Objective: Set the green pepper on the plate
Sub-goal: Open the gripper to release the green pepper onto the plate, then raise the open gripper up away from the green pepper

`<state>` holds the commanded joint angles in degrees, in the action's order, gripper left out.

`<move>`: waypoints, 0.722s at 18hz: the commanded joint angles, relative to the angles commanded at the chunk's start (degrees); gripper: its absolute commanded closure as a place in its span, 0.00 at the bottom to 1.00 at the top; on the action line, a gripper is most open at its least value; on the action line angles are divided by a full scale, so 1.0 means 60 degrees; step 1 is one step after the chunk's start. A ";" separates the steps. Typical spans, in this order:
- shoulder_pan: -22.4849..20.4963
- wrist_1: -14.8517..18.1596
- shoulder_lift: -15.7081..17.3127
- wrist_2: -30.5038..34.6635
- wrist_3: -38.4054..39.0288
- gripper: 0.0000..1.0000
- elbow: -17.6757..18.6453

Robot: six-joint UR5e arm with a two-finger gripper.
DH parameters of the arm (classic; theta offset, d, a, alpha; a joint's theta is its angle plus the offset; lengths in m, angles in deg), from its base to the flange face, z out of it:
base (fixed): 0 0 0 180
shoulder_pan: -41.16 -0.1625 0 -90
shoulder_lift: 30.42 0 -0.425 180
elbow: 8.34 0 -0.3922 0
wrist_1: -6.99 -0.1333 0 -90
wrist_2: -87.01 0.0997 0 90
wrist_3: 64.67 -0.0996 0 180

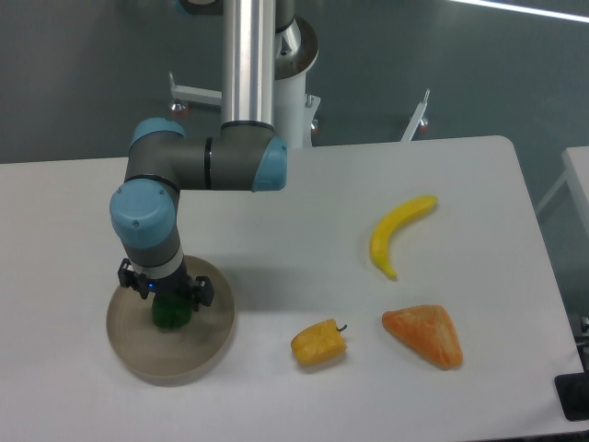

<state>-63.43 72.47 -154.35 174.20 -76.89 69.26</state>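
The green pepper (169,315) is small, dark green and glossy, and stands on the round beige-tan plate (198,354) at the front left of the table. My gripper (167,304) points straight down over the plate, right on top of the pepper. Its fingers show on either side of the pepper, wide open, so they stand apart from it. The pepper's lower end appears to touch the plate's surface.
A yellow-orange pepper (318,343) with a dark stem lies right of the plate. An orange wedge-shaped toy (424,335) lies further right. A yellow banana (398,233) lies at mid right. The arm's base column (248,64) stands at the back.
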 joint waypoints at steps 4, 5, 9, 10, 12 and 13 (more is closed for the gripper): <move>-0.0058 -0.0015 0.0146 0.0015 -0.0044 0.00 -0.0073; -0.0146 -0.0015 0.0234 0.0015 -0.0102 0.00 -0.0073; -0.0950 0.0088 0.0878 0.0015 -0.0963 0.00 0.0029; -0.1228 0.0103 0.0952 0.0015 -0.1387 0.00 0.0029; -0.1784 0.0146 0.1025 0.0029 -0.2266 0.00 0.0029; -0.2077 0.0132 0.1185 0.0058 -0.2677 0.00 0.0116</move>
<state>-75.89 73.26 -147.24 174.55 -92.95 69.96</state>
